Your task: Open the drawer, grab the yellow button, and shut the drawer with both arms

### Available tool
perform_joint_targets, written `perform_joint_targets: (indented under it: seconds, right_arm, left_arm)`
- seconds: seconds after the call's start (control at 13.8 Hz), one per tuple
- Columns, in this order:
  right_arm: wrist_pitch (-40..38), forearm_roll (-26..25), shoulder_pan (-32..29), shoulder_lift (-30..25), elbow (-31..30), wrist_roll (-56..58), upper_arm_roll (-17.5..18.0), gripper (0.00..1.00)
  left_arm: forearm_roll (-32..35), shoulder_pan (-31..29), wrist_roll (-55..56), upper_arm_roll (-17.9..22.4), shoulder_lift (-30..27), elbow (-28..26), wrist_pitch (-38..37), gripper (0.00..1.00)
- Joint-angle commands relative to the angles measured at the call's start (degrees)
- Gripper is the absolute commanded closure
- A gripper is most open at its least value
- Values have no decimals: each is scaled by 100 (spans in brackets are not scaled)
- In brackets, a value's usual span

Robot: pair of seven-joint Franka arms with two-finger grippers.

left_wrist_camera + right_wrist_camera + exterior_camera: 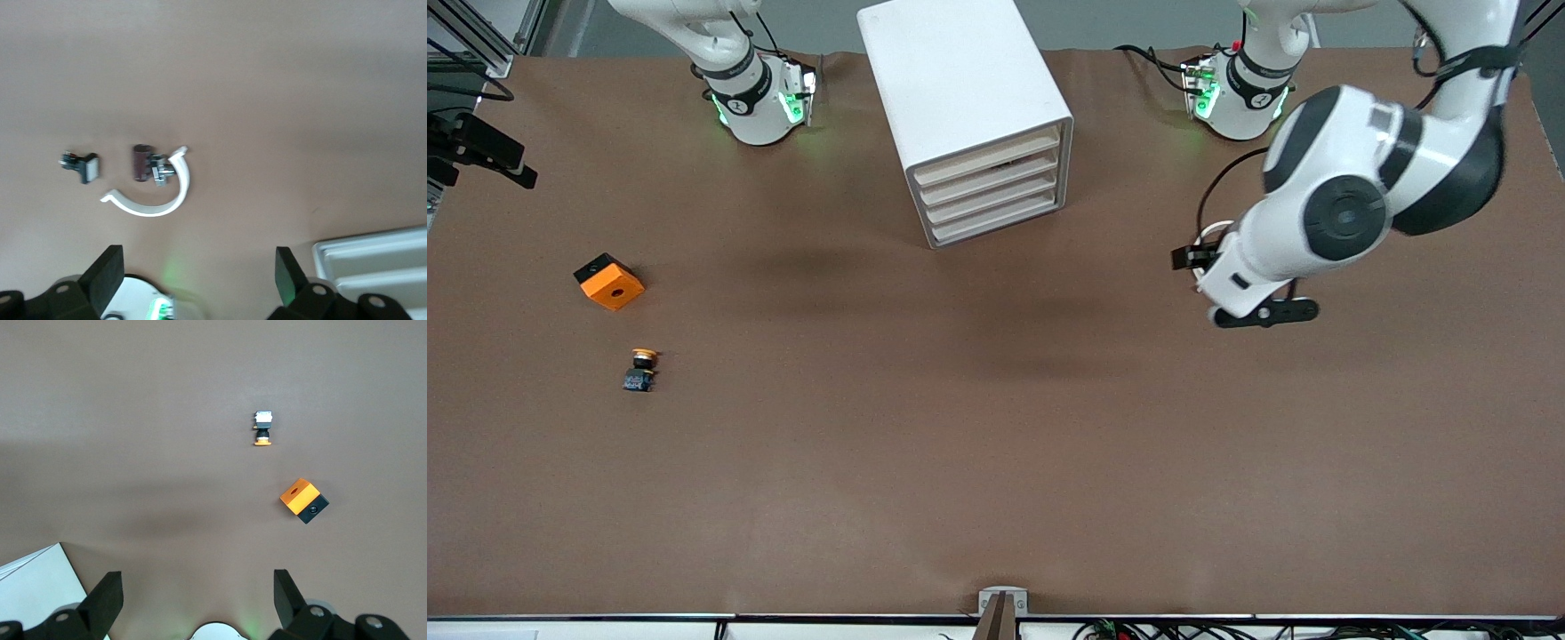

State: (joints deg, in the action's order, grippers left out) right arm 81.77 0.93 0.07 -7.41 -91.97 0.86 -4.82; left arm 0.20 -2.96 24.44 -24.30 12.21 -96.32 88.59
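White, shallow and tray-like, the top drawer (989,151) with its cream front slat sits flush in the boxy white cabinet (964,98) among three drawers like it, untouched. The tiny yellow-orange-capped button on a black, blue-specked body (640,369) lies on the brown table (996,462) toward the right arm's end, well apart from both grippers, just beside a bigger orange block with a black hole (609,281). The left gripper (195,275) hangs fingers spread and empty over bare table, with a curved white plastic arc (155,199) and small black clips (81,163) below it. The right gripper (195,595) waits high, also spread and empty, above the table beside the cabinet. I judge the risk lies in the slat: a thin, flush edge the fingers could slip off, or a pull dragging the unbraced cabinet along.
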Motion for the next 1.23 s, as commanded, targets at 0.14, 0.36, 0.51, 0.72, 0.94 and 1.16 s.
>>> perform_joint_targets:
  seconds: [0.14, 0.36, 0.51, 0.72, 0.94, 1.16]
  right_arm:
    - [-12, -84, 90, -146, -102, -121, -19, 0]
    - [-3, -75, 98, -146, -102, -121, -19, 0]
    - [6, -75, 151, -146, -102, -121, -19, 0]
    - [-3, -75, 160, -146, -102, -112, -19, 0]
    - [6, -75, 151, -146, -102, -50, -28, 0]
    - [14, -84, 151, -146, -102, -33, -37, 0]
  left_arm:
    - [-231, -582, -913, -23, -956, -765, 10, 0]
    - [-258, -496, -1345, 345, -1185, -774, -104, 0]
    - [-319, -180, -1652, 827, -1369, -844, -184, 0]
    - [-337, -4, -1917, 1145, -1598, -1011, -184, 0]
    - [-337, 620, -1926, 1884, -1730, -1081, -184, 0]
    - [-337, 682, -1935, 1920, -1835, -1213, -140, 0]
